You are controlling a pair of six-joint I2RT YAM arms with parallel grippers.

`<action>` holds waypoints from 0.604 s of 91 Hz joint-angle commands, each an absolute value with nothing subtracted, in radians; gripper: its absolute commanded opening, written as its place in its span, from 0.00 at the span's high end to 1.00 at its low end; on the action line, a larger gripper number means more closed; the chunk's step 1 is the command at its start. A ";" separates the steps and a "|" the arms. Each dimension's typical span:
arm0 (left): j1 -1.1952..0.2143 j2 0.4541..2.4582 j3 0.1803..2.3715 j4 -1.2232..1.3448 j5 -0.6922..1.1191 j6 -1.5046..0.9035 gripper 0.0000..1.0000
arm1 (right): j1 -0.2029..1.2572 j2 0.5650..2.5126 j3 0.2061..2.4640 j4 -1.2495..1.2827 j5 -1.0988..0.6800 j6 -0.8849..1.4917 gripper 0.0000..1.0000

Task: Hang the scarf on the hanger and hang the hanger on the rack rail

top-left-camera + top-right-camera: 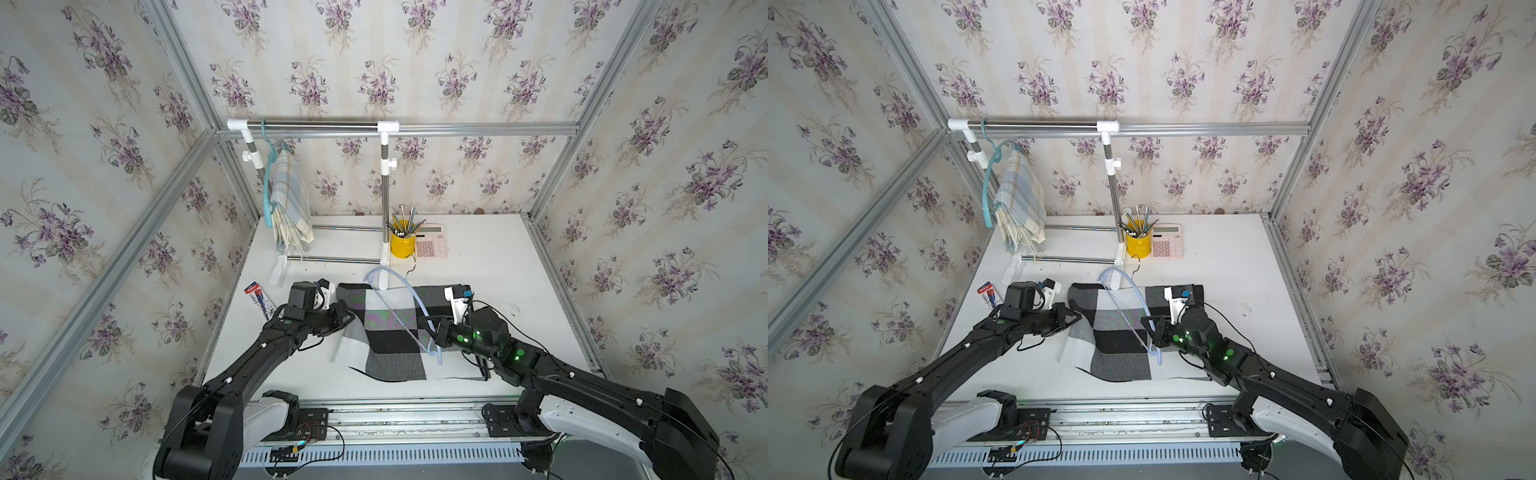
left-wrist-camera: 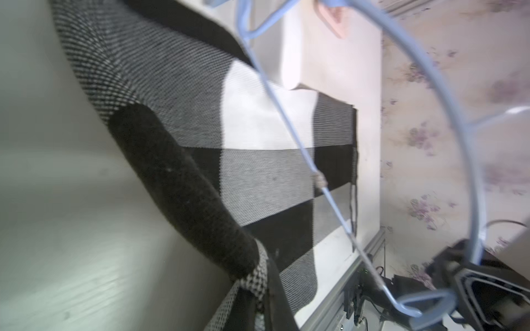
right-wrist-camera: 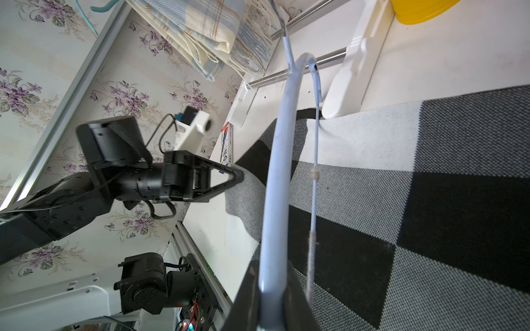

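A black, white and grey checked scarf [image 1: 390,332] [image 1: 1121,336] lies spread on the white table [image 1: 498,282]. My left gripper [image 1: 351,318] [image 1: 1077,318] [image 2: 263,286] is shut on the scarf's left edge, which rises in a fold [image 2: 183,183] between the jaws. A light blue hanger [image 1: 409,291] [image 1: 1133,286] [image 3: 274,172] slants above the scarf's middle. My right gripper [image 1: 432,334] [image 1: 1152,332] [image 3: 272,301] is shut on the hanger's curved arm near its lower end. The hanger's thin bar [image 3: 315,149] runs just over the cloth.
A clothes rack [image 1: 311,124] stands at the back left, with a teal hanger carrying a pale plaid cloth [image 1: 291,199]. Its white foot [image 1: 384,270] sits at the scarf's far edge. A yellow pencil cup [image 1: 402,245], pink calculator [image 1: 432,245] and pen pack [image 1: 259,297] lie nearby.
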State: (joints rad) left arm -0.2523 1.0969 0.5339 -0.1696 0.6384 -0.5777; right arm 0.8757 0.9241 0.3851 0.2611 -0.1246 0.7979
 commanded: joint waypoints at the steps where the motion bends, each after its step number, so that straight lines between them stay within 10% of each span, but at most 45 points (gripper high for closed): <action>1: -0.301 1.031 0.569 -0.213 0.634 -0.593 1.00 | 0.888 0.930 0.372 0.200 -0.140 0.838 1.00; 55: -0.785 1.721 0.948 0.049 0.430 -0.674 1.00 | 0.936 0.930 0.238 0.286 -0.105 0.873 1.00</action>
